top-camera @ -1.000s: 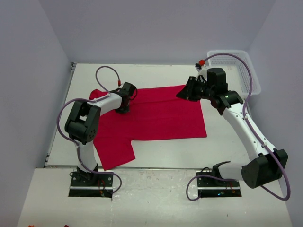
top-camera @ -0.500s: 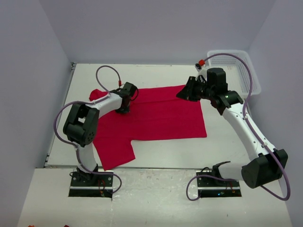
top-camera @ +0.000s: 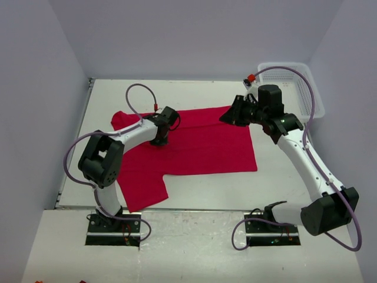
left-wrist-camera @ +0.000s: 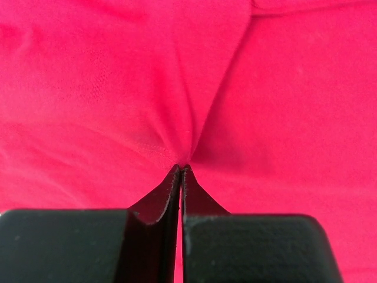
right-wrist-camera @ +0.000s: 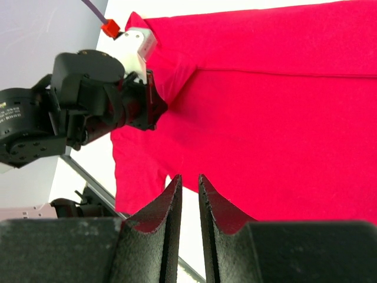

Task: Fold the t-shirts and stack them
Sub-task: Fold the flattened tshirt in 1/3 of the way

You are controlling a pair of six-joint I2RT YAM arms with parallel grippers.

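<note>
Your plain bright red short-sleeved t-shirt (top-camera: 200,147) lies spread on the white table (top-camera: 194,91). Its long axis runs left to right: sleeves and shoulders at the left, straight hem at the right. One sleeve pokes toward the near edge and the other toward the far left.

Your left pincer (top-camera: 160,141) is down on the shirt's far-left quarter, inside the cloth rather than on an edge. In the left wrist view its fingers (left-wrist-camera: 171,194) are pressed together on a small raised ridge of red fabric, with creases fanning away from the pinch.

Your right pincer (top-camera: 227,117) hovers high above the shirt's far right part, pointing left along the shirt. From its own camera the fingertips (right-wrist-camera: 172,188) stand a thin slit apart with nothing visibly between them, so treat it as not holding the shirt.

The relation to watch is that only the right pincer is over the far long edge, high above it toward the right end, while the left is down inside the cloth, with part of the shirt lying beyond it. I judge a lengthwise fold would carry that far edge toward the near one. The right arm is the nearer to the hem corner but would need a real grip first, while the left holds mid-cloth, not the shoulder. The white plastic mesh basket (top-camera: 294,76) stands well apart at the far right.
</note>
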